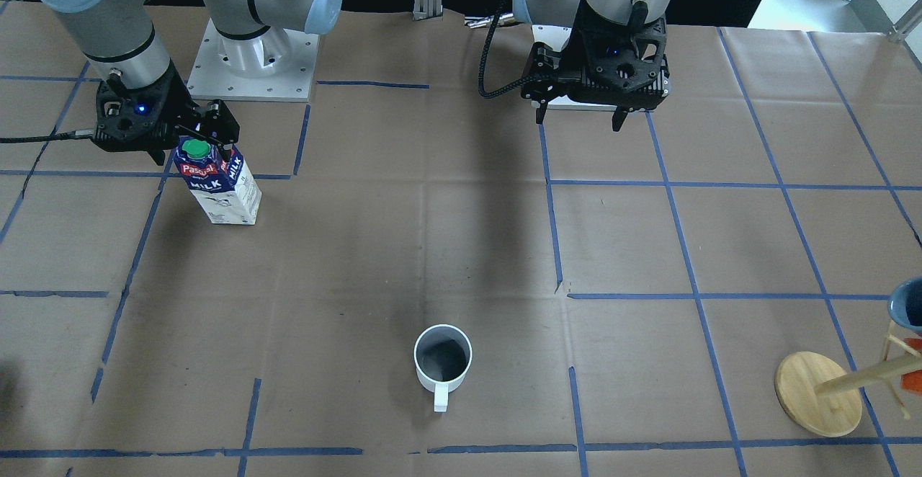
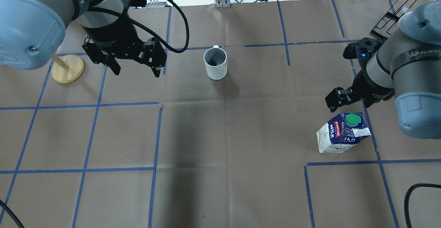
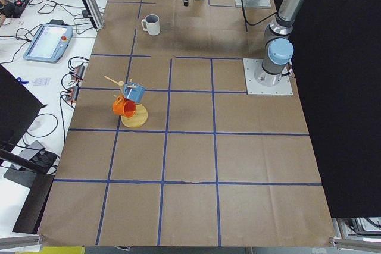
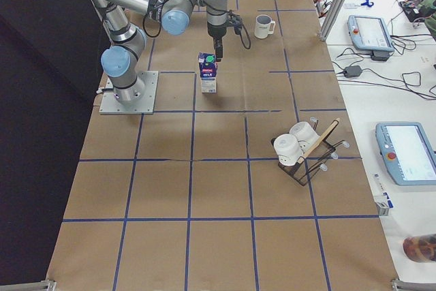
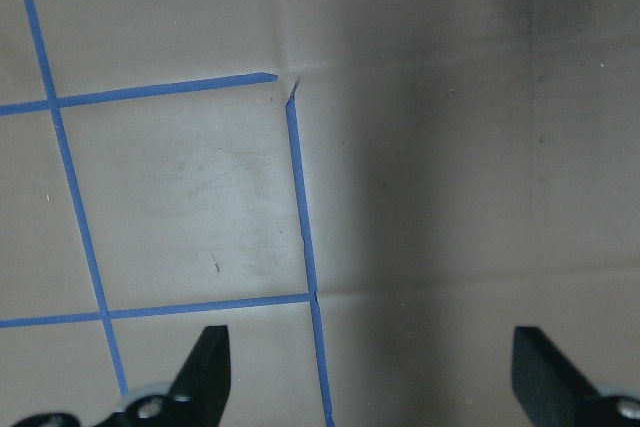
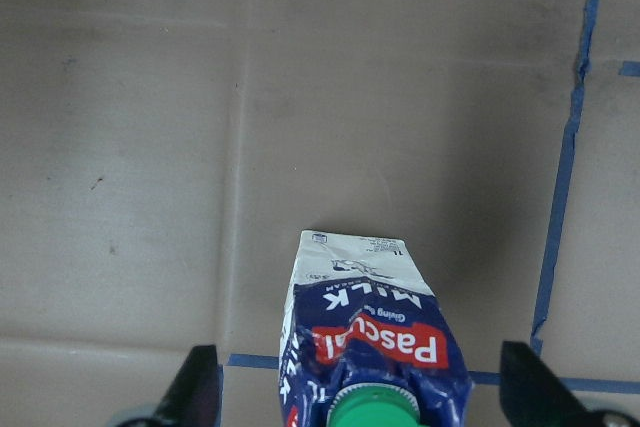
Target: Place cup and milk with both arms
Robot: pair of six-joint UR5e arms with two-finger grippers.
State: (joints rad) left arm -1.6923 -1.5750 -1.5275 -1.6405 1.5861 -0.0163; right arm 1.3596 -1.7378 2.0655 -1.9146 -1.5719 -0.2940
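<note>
The milk carton (image 1: 220,185) stands on the brown table, also seen in the overhead view (image 2: 339,135) and in the right wrist view (image 6: 375,347). My right gripper (image 1: 193,147) is open just above its green cap, one finger on each side and not touching it. The white cup (image 1: 442,358) stands upright mid-table on the operators' side, handle pointing away from me; in the overhead view it (image 2: 215,62) lies to the right of my left gripper (image 2: 136,70). My left gripper (image 1: 579,120) is open and empty, hanging above bare table (image 5: 200,197).
A wooden mug tree with a round base (image 1: 817,394) holding a blue and an orange mug stands on my far left (image 3: 134,117). A black rack with white cups (image 4: 303,151) sits on my far right. The arm base plates (image 1: 252,59) are at my edge.
</note>
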